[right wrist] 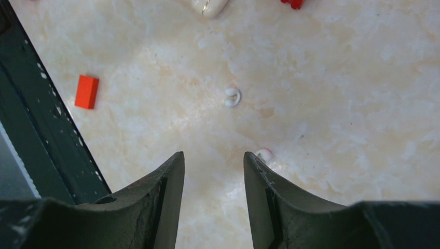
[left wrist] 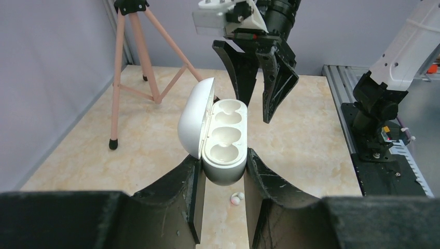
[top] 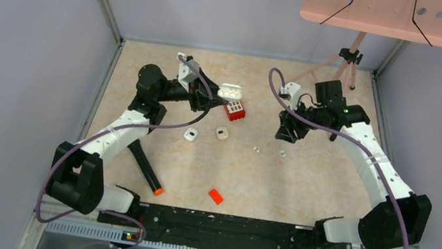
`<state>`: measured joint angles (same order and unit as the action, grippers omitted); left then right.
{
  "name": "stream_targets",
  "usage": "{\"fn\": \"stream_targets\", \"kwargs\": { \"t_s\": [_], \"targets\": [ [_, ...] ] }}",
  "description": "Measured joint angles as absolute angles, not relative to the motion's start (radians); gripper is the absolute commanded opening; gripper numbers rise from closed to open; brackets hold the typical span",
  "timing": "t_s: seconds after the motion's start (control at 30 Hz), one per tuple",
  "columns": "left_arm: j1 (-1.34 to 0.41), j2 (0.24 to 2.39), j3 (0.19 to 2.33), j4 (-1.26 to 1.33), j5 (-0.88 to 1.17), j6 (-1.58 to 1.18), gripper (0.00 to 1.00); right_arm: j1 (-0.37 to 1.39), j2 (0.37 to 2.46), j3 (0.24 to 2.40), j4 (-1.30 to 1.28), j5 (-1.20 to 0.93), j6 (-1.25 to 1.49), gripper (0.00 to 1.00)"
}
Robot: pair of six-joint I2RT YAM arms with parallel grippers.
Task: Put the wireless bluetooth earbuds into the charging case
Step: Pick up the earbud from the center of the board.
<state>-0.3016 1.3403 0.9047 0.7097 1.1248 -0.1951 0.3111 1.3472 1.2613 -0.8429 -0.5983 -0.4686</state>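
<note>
Left pincer (left wrist: 223,174) clamped on the charging case (left wrist: 224,142), lid swung open; right pincer (right wrist: 212,163) spread, holding nothing.
Two earbuds (right wrist: 232,97) lie loose on the bench (right wrist: 337,78), apart from each other: one ahead of the right pincer's fingers, the other earbud (right wrist: 264,154) just beside one fingertip. The overhead view shows the case beside the red block (top: 235,110). Orange-red chip (right wrist: 86,92) sits near the bench's front edge.

One earbud (right wrist: 264,154) is half hidden behind the right gripper (right wrist: 214,158); the top edge cuts off a red block (right wrist: 293,3).
</note>
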Motion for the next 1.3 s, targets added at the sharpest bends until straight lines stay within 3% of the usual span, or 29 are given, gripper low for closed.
{"fn": "stream_targets", "kwargs": {
  "t_s": [0.17,0.57,1.0,1.3],
  "targets": [
    [-0.302,1.338,0.889,0.662,1.105,-0.18,0.0,0.311,1.378,1.217,-0.903,-0.587,-0.623,0.41],
    [-0.284,1.333,0.846,0.623,0.978,-0.344,0.0,0.311,1.599,1.216,-1.003,-0.516,-0.941,0.19],
    [-0.191,1.283,0.807,0.535,0.844,-0.389,0.0,0.357,1.651,1.198,-0.825,-0.382,-0.552,0.09],
    [-0.163,1.283,0.807,0.518,0.836,-0.391,0.0,0.369,1.702,1.178,-0.776,-0.314,-0.368,0.09]
  ]
}}
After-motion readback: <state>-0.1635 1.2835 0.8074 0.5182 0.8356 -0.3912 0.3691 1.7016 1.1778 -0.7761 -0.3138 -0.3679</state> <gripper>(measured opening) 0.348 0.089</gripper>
